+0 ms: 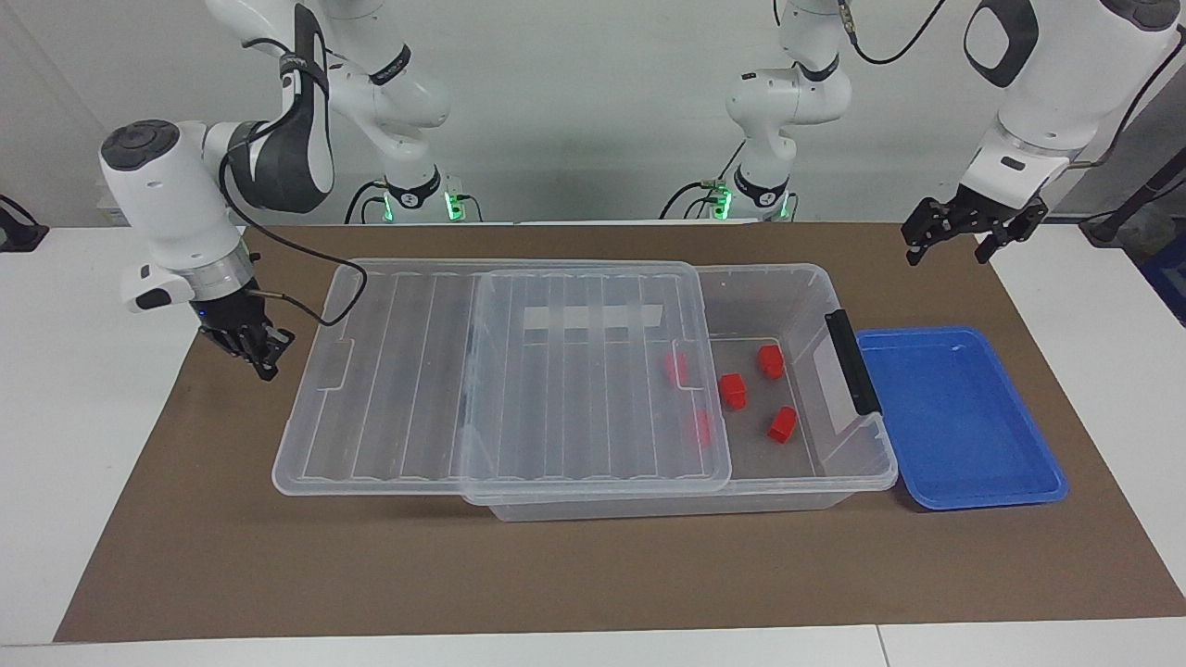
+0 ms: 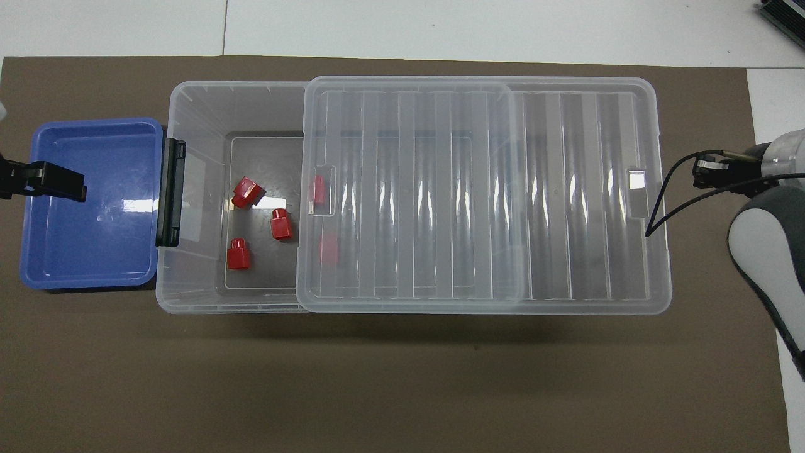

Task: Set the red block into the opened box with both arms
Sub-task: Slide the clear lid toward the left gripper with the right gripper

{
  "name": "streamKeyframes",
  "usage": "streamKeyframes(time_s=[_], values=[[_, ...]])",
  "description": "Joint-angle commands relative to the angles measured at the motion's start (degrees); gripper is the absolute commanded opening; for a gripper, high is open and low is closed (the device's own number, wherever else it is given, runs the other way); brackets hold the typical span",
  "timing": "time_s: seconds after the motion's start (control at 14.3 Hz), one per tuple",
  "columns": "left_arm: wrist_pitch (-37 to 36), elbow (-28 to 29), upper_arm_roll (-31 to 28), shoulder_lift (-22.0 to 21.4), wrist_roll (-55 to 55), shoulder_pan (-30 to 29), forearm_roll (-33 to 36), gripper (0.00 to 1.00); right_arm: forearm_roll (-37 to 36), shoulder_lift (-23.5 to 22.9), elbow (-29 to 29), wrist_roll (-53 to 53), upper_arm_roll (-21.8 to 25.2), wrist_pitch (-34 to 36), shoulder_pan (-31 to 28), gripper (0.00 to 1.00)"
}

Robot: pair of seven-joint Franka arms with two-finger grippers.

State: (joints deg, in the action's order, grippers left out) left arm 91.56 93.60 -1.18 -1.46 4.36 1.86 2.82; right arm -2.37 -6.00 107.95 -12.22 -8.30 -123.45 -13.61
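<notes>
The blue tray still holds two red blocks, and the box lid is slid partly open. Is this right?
Not quite. The blue tray holds nothing; the overhead view shows all five red blocks lying in the box, two of them under the lid. The lid is indeed slid partly open.

Two glossy white jointed arms (image 1: 185,204) with dark grey joint caps, looping black cables, black two-finger pincers, green base lights.
</notes>
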Motion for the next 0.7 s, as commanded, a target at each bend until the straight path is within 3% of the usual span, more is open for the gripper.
streamKeyframes(time_s=[0.0,0.21,0.63], values=[[4.9,6.5,-0.4,-2.8,-0.6,0.7,0.1,1.00,0.2,0.0,0.3,0.4,-0.2,-1.2,2.4,0.00],[3.5,4.7,-2.6,-0.7,-0.7,1.6,-0.2,1.00,0.2,0.0,0.3,0.3,-0.3,-0.7,6.0,0.00],[0.6,3.9,-1.9,-2.0,-0.7,2.1,-0.2,1.00,0.3,0.5,0.4,0.4,-0.6,0.6,11.8,0.00]])
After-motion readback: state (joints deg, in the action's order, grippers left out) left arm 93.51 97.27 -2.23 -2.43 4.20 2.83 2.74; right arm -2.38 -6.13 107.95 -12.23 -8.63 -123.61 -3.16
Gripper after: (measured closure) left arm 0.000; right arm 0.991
